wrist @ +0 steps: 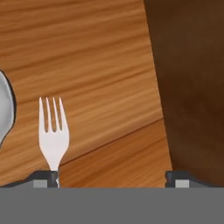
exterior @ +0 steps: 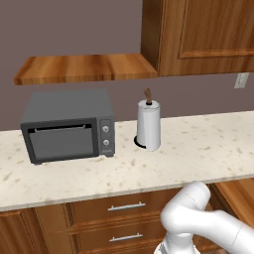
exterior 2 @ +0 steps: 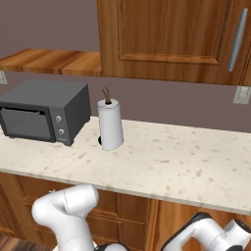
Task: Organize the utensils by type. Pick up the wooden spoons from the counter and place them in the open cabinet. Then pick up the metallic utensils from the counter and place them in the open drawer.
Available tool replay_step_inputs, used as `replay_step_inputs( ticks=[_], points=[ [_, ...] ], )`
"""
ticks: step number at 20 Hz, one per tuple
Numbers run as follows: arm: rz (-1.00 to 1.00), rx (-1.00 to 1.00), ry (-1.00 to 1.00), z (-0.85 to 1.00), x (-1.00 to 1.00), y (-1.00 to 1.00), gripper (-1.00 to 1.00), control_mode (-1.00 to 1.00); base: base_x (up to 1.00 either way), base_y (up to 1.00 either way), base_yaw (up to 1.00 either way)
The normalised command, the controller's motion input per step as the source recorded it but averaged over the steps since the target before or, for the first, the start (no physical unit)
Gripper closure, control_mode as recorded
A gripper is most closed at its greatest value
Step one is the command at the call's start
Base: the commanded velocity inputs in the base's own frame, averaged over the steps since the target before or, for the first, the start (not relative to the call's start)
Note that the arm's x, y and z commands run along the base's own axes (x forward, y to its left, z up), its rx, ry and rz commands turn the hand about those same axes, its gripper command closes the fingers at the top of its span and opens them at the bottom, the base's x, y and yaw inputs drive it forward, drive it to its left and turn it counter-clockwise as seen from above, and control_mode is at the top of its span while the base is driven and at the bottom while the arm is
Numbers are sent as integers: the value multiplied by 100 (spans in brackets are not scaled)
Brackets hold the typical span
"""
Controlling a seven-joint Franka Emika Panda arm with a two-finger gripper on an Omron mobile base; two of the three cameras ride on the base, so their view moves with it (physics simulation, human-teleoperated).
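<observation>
At the far left edge of the hand view a rounded silver-grey piece [wrist: 4,109] pokes in, glossy and curved, probably a spoon bowl. Right of it, lower left, lies a pale metal fork [wrist: 53,133] — flat, four-tined, smooth — on light, streaky wood, which I take for the open drawer [wrist: 109,65]; a darker wall runs down the right. The gripper [wrist: 111,178] shows two dark tips standing wide apart at the bottom, the left one touching the fork's neck, nothing clamped. This looks like the metal-utensil drop-off — the next move calls for a straight lift clear without dragging the fork.
</observation>
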Motion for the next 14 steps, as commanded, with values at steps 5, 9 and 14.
replay_step_inputs(
  ticks=[5,9,14],
  points=[
    [0,0,0,60,-33,2,-100,-100,0,0,0],
    [8,-1,-6,68,-33,35,-100,-100,0,0,0],
    [31,-16,-22,61,-33,66,-100,-100,0,0,0]
  ],
)
